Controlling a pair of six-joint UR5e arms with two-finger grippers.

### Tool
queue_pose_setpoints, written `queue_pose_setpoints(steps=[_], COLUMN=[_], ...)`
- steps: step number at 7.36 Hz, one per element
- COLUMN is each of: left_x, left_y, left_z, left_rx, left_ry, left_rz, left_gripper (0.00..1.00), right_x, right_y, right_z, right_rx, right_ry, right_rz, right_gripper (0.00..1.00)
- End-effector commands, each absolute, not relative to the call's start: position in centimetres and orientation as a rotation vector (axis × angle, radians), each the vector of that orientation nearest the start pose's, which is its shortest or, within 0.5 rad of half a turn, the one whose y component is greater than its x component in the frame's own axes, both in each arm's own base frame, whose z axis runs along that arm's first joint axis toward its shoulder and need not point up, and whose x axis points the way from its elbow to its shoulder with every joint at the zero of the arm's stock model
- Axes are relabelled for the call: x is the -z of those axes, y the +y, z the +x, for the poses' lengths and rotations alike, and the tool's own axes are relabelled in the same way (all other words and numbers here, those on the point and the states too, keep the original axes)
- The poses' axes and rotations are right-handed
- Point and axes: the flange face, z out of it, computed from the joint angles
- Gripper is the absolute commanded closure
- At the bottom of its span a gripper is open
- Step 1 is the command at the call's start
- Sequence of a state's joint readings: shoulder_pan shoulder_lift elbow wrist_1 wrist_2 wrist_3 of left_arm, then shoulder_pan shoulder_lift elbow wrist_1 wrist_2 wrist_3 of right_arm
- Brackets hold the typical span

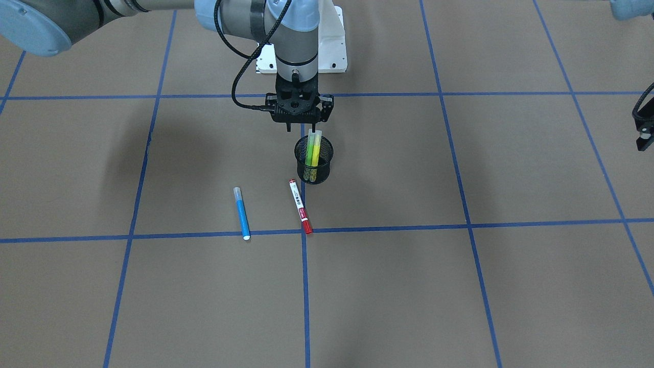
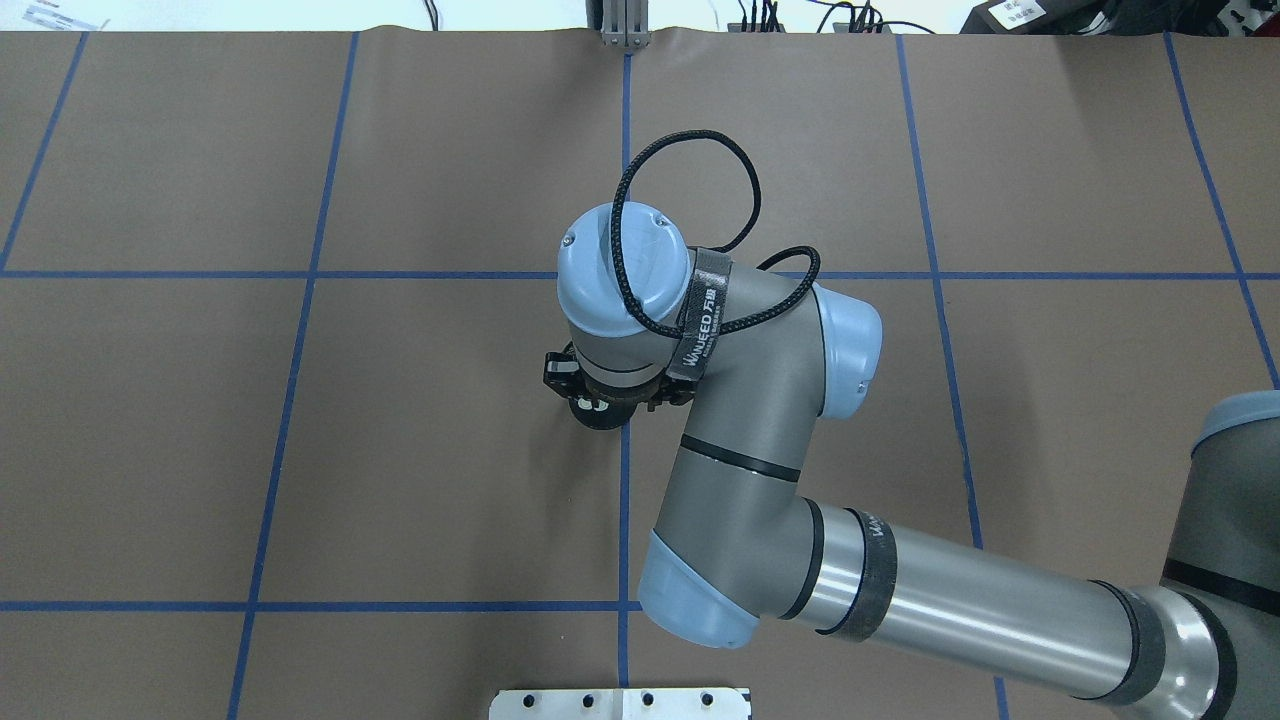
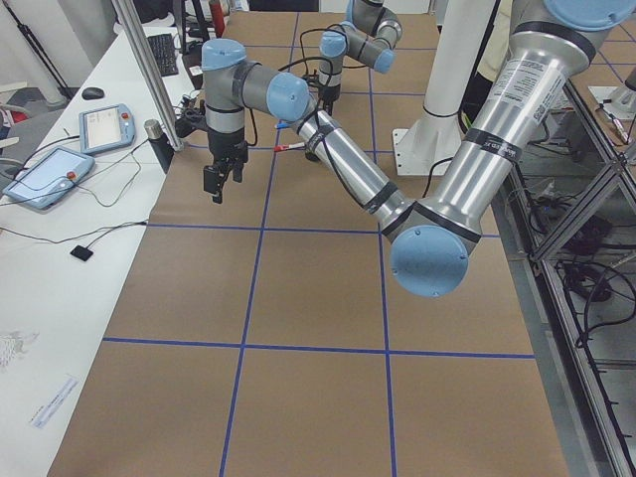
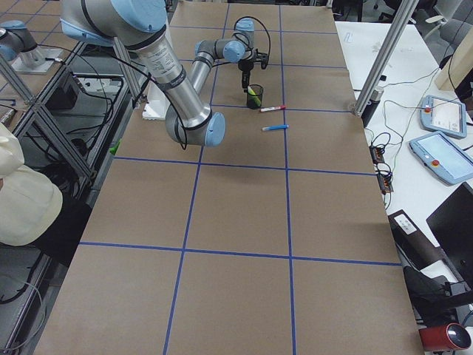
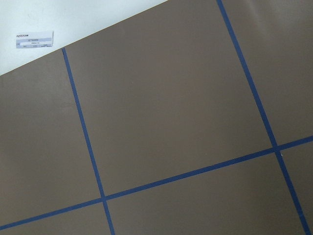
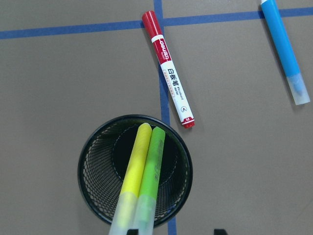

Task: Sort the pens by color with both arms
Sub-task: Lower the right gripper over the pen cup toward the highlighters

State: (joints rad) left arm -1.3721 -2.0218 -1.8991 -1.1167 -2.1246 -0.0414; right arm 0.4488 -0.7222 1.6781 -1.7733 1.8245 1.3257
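A black mesh cup (image 1: pixel 313 171) stands near the table's middle and holds the green pen (image 1: pixel 309 151) and the yellow pen (image 1: pixel 317 151) upright, side by side. My right gripper (image 1: pixel 302 125) hangs straight above their pale caps, its fingers apart, holding nothing. In the right wrist view the cup (image 6: pixel 88 181), yellow pen (image 6: pixel 134 161) and green pen (image 6: pixel 152 166) lie right below. The blue pen (image 1: pixel 241 213) and the white pen with red ends (image 1: pixel 300 205) lie flat on the paper beside the cup. My left gripper (image 1: pixel 645 137) hangs far off at the table's side; it is wide open.
Blue tape lines divide the brown table cover (image 1: pixel 460 286) into squares. The white pedestal base (image 1: pixel 334 51) stands behind the cup. Control tablets (image 3: pixel 50 174) lie on a white side table. A person (image 4: pixel 22 200) stands by the robot's side.
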Motion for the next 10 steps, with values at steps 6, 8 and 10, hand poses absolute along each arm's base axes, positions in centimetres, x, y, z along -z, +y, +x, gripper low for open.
queue_pose_setpoints(steps=[6, 8, 10], left_x=[-31.78, -31.72, -31.72], left_y=[-59.03, -58.99, -58.99], left_z=[3.58, 3.58, 3.58], left_rx=[-0.241, -0.243, -0.245], left_ry=[0.584, 0.584, 0.584], left_rz=[0.25, 0.252, 0.252], left_gripper=[0.01, 0.01, 0.01], right_x=[-12.67, -12.84, -12.77], right_y=[-38.94, -38.92, -38.85], right_z=[-57.55, -57.73, -57.83], right_rx=[-0.098, -0.098, -0.095], right_ry=[-0.779, -0.774, -0.775], right_rz=[0.036, 0.035, 0.036], right_gripper=[0.39, 0.39, 0.39])
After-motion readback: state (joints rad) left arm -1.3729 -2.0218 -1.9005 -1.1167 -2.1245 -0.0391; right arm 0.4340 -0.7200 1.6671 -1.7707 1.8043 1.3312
